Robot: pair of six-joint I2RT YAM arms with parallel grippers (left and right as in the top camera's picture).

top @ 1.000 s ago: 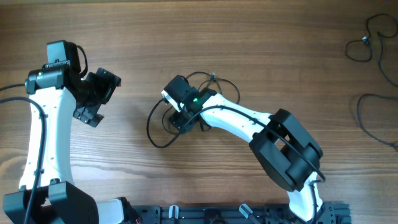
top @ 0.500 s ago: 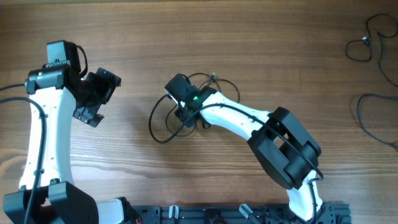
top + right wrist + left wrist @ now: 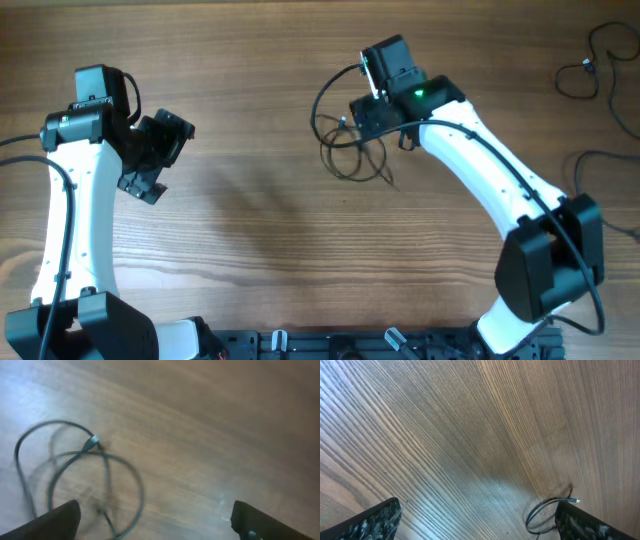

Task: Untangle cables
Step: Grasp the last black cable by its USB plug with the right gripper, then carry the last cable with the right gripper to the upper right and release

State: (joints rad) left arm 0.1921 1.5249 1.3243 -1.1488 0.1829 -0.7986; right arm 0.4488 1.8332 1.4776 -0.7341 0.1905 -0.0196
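Note:
A bundle of thin black cables (image 3: 343, 143) lies in loose loops on the wooden table, at the upper middle of the overhead view. My right gripper (image 3: 368, 120) is right over its right side. In the right wrist view its jaws (image 3: 155, 522) are wide apart with nothing between them. The blurred loops and a small plug (image 3: 93, 440) sit by the left finger. My left gripper (image 3: 150, 165) is open and empty at the far left, well away from the bundle. Its wrist view (image 3: 475, 520) shows a cable loop (image 3: 555, 501) beside the right finger.
Two more thin black cables lie at the table's right edge, one at the top right (image 3: 588, 66) and one lower down (image 3: 600, 190). The right arm's white links (image 3: 480, 170) cross the table's right half. The arm bases stand along the front edge.
My right gripper has swung up and to the right from the table's middle. The cable bundle has moved with it and its loops have changed shape. The left arm has not moved.

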